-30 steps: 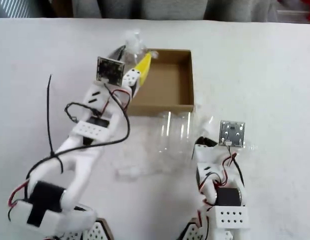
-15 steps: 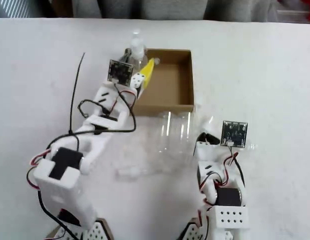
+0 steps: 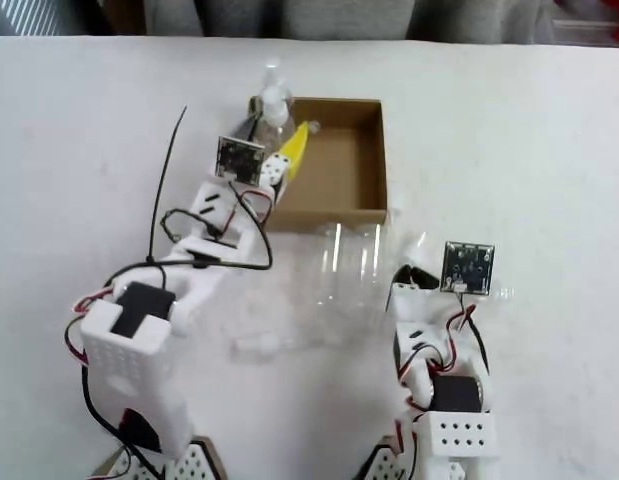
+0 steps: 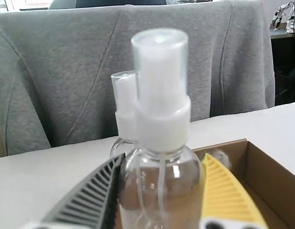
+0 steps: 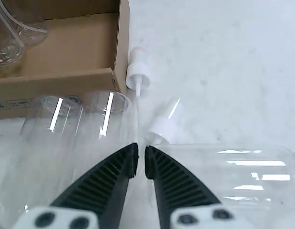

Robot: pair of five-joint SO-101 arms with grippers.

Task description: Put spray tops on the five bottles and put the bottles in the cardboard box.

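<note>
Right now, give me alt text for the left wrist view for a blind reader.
The left hand grips a clear bottle with a white spray top, by the cardboard box. A second bottle, also capped, stands behind it.

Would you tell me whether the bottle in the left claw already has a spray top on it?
Yes, the clear bottle between the left claw's fingers carries a white spray top on its neck.
</note>
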